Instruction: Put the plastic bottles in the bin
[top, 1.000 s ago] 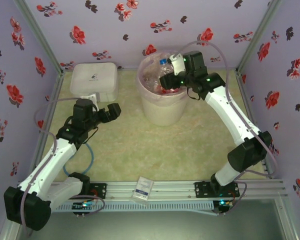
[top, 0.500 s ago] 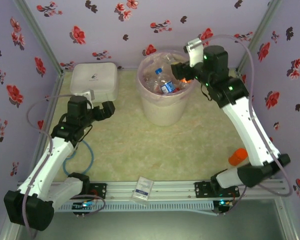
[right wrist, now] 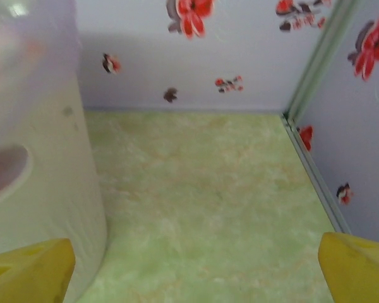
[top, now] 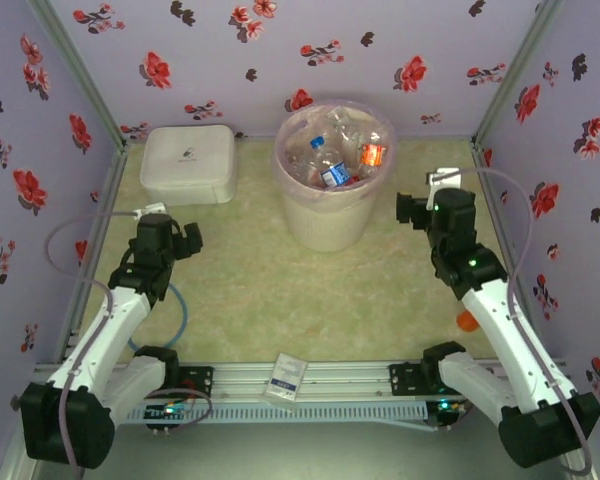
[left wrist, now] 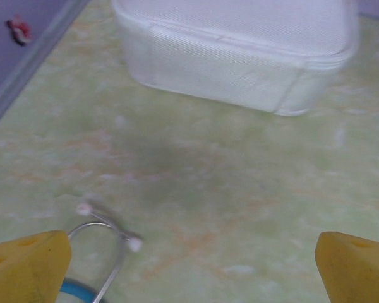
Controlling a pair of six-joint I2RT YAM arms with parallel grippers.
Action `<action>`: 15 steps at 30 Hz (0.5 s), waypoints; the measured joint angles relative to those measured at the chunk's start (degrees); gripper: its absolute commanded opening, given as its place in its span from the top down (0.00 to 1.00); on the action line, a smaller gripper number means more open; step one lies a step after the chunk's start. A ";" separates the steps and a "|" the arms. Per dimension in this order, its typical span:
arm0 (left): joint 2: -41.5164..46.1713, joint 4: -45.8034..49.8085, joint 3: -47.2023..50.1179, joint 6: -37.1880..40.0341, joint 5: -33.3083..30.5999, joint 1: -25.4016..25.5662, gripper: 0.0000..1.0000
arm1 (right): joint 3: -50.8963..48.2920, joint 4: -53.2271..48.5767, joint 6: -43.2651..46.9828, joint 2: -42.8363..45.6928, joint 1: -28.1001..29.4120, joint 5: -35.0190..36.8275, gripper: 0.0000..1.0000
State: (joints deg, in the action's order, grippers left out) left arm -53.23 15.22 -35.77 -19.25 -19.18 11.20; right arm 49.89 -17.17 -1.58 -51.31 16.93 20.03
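Several plastic bottles (top: 332,160) lie heaped inside the bin (top: 320,225), which stands on the far side of the table (top: 280,300), with red and blue caps showing among them. Both arms are raised above the table, well apart from each other. The left end effector (left wrist: 189,265) is spread wide, with nothing between its yellow fingertips (left wrist: 25,262), and faces the white lidded box (left wrist: 240,57). The right end effector (right wrist: 196,265) is likewise spread wide and empty, just beside the bin's wall.

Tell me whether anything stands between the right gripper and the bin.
Nothing visible does: only bare table lies between the open right gripper and the bin on its left.
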 measured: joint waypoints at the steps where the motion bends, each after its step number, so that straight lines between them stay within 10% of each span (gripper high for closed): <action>1: -0.33 -1.90 1.31 0.70 -0.72 -0.66 0.00 | -2.27 0.94 -0.46 0.48 -0.17 0.61 0.01; 15: -14.67 -36.30 12.63 12.17 -3.72 -5.70 0.00 | -28.35 31.52 -3.39 -14.97 -2.71 5.38 0.01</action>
State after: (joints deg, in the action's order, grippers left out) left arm -67.90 -21.08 -23.14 -7.07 -22.90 5.50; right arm 21.54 14.35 -4.97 -66.28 14.22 25.41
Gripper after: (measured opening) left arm 0.997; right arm 0.993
